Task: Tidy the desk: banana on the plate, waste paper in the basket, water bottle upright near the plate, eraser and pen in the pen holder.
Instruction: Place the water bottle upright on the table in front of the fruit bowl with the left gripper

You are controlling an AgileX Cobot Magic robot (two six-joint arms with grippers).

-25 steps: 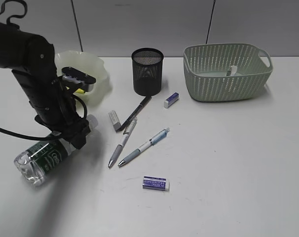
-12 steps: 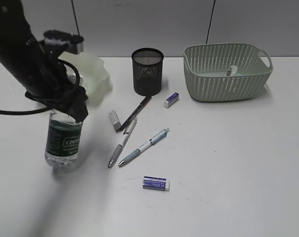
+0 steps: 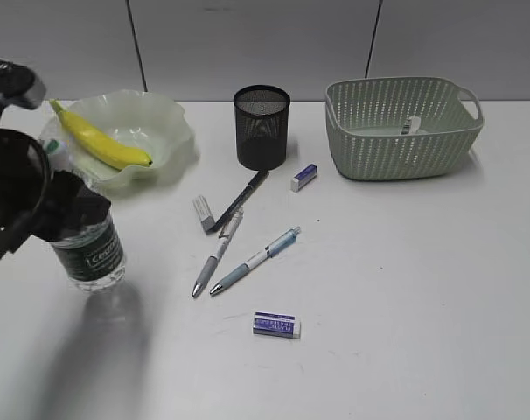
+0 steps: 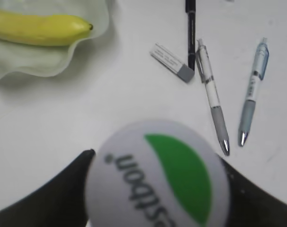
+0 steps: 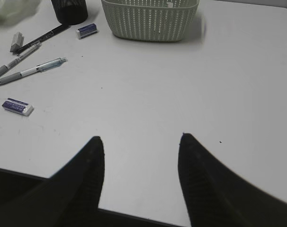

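Note:
My left gripper (image 3: 62, 208) is shut on the water bottle (image 3: 90, 255) near its top and holds it upright in front of the plate (image 3: 174, 123). Its white cap with the green mark (image 4: 157, 175) sits between my two dark fingers (image 4: 53, 196). The banana (image 3: 103, 143) lies in the plate. The pen holder (image 3: 261, 127) stands at the back centre and the basket (image 3: 400, 131) at the back right. Three pens (image 3: 218, 252) and three erasers (image 3: 276, 325) lie on the desk. My right gripper (image 5: 139, 142) is open and empty above bare desk. I cannot make out the waste paper.
A black pen (image 3: 243, 197) and a grey eraser (image 3: 202, 213) lie next to the white pen, with a blue pen (image 3: 258, 259) beside them. A small eraser (image 3: 303, 177) lies between holder and basket. The basket (image 5: 150, 19) is far ahead of the right gripper.
The bottle lay on its side a second ago. My left gripper has raised it upright and moved left and nearer the camera, uncovering the plate and banana.

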